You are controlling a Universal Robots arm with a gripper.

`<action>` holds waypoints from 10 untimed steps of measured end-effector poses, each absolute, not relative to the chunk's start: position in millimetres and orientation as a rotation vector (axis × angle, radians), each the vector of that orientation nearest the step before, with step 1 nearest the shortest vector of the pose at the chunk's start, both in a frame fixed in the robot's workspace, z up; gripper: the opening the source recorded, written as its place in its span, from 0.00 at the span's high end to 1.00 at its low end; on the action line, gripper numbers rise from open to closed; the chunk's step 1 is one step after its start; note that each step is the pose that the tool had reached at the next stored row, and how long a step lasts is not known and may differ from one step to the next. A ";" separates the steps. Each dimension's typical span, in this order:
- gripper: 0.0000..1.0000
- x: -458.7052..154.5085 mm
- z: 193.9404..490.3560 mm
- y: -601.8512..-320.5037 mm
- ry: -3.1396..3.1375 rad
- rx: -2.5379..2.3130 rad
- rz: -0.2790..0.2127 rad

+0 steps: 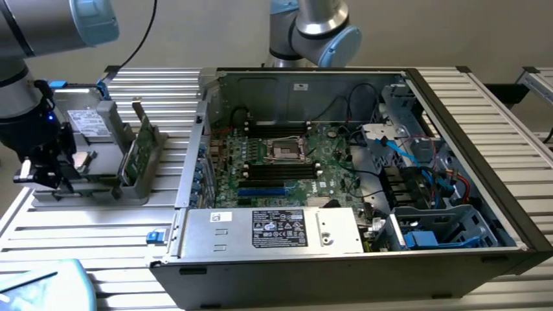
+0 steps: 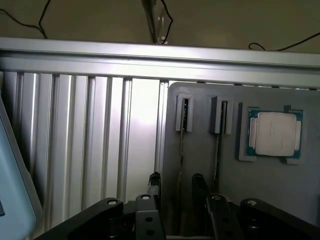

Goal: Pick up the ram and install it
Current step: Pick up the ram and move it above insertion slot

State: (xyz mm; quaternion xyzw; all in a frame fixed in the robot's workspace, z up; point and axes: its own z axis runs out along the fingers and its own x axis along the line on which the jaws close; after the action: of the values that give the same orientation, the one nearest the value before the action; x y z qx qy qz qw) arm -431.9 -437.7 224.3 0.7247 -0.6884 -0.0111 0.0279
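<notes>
Gripper: I read it as open; its two fingers stand apart, with a gap showing on each side of the ram
Ram: seen edge-on, upright in a slot of the gray holder plate, running between the two fingers without touching either
Second stick: upright in the neighbouring slot, parallel to the ram and just beside it, outside the fingers
Processor chip: lying flat in its own pocket of the same plate, beyond the second stick
Arm: in the exterior view I see it at 9 o'clock, wrist pointed down over the holder plate
Green card: upright in the holder, at 3 o'clock of the gripper in the exterior view, apart from it
Computer case: lid off, at 3 o'clock of the holder, with the motherboard exposed
Table: ribbed aluminium, carrying both holder and case
</notes>
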 end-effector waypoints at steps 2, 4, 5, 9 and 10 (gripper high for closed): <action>0.61 -430.8 222.1 -438.3 -2.125 2.237 -0.034; 0.61 -429.4 219.7 -438.7 -2.125 2.237 -0.034; 0.61 -428.5 218.4 -438.9 -2.125 2.237 -0.034; 0.61 -426.3 212.1 -438.9 -2.125 2.237 -0.034; 0.61 -426.2 210.6 -438.9 -2.125 2.237 -0.034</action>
State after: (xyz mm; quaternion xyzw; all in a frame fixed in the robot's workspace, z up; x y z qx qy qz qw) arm -426.2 -438.9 210.6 0.7246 -0.6885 -0.0111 0.0278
